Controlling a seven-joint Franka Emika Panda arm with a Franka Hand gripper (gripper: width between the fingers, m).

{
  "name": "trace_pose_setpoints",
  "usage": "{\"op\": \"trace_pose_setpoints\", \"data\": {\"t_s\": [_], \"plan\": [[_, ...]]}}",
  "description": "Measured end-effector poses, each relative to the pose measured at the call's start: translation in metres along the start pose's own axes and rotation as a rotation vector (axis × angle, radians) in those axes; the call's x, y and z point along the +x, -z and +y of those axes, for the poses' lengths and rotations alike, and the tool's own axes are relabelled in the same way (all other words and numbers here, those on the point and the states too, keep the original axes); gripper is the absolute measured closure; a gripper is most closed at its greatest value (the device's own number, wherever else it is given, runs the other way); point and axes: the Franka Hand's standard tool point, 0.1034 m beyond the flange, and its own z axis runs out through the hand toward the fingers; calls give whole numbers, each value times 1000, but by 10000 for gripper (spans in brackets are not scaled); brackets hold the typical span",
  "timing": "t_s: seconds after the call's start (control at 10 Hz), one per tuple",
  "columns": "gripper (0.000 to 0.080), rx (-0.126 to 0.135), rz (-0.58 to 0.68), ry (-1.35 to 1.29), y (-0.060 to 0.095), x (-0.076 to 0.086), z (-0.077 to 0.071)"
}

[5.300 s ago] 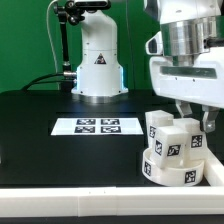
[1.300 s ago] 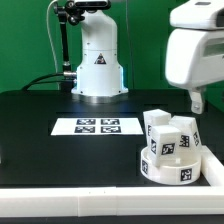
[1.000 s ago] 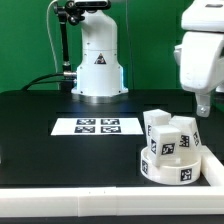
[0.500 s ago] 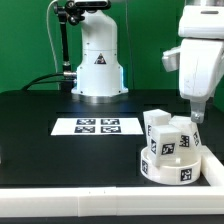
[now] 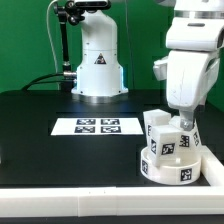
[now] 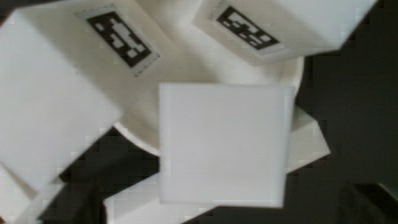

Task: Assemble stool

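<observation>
The round white seat disc lies at the exterior view's right with tags on its rim. Chunky white leg blocks are piled on and inside it, one tilted. My gripper hangs just above the pile, fingertips close over the upper blocks, jaws apart and empty. The wrist view looks straight down on a plain white leg block, with two tagged blocks beyond it and part of the seat disc beneath. My fingers do not show clearly there.
The marker board lies flat mid-table. The arm's white base stands at the back. A long white rail runs along the table's front edge and turns up at the right beside the seat disc.
My gripper has barely shifted sideways and risen slightly, now standing directly over the pile of leg blocks. The stool parts have shifted slightly left.
</observation>
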Motion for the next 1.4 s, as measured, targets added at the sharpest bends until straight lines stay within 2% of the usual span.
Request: {"op": "trace_pose_setpoints", "data": {"t_s": [0.5, 0.7, 0.8, 0.9, 1.2, 1.4], "plan": [[151, 8, -7, -3, -7, -2, -2], [421, 8, -8, -8, -7, -4, 0], [421, 8, -7, -9, -7, -5, 1], [464, 8, -7, -9, -7, -5, 1], [464, 9, -7, -39, -7, -5, 1], [464, 9, -7, -182, -7, -5, 0]]}}
